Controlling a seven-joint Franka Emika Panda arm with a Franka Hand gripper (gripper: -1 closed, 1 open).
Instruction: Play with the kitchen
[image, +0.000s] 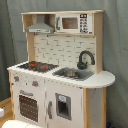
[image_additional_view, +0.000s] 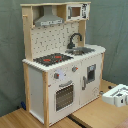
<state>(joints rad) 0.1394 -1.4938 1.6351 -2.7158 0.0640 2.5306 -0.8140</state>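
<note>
Clearly nothing has been engaged yet, so the step in hand reads as the approach: the kitchen (image_additional_view: 62, 60) stands upright on the wooden worktop (image_additional_view: 95, 116) in front of a grey curtain (image_additional_view: 112, 35), and the end effector (image_additional_view: 117, 95) sits low at the second exterior view's right edge, well apart from the toy; whether it is open or closed I cannot tell. A good approach would probably pick one movable part, such as a knob (image_additional_view: 58, 76) or the oven door (image_additional_view: 64, 96), and come at it squarely from the front, keeping clear of the rounded counter end and pushing gently, since a light wooden toy like this could slide or tip under a hard sideways shove. The faucet (image_additional_view: 74, 40) rises beside the sink and could snag an arm reaching over the hob (image_additional_view: 52, 59). Only the second exterior view shows the end effector and the bare worktop ahead of the toy. The first exterior view instead gives a closer look into the sink (image: 72, 73), the microwave (image: 74, 23) with its button panel, the hood (image: 41, 26), and the small door (image: 63, 107) under the sink.
</note>
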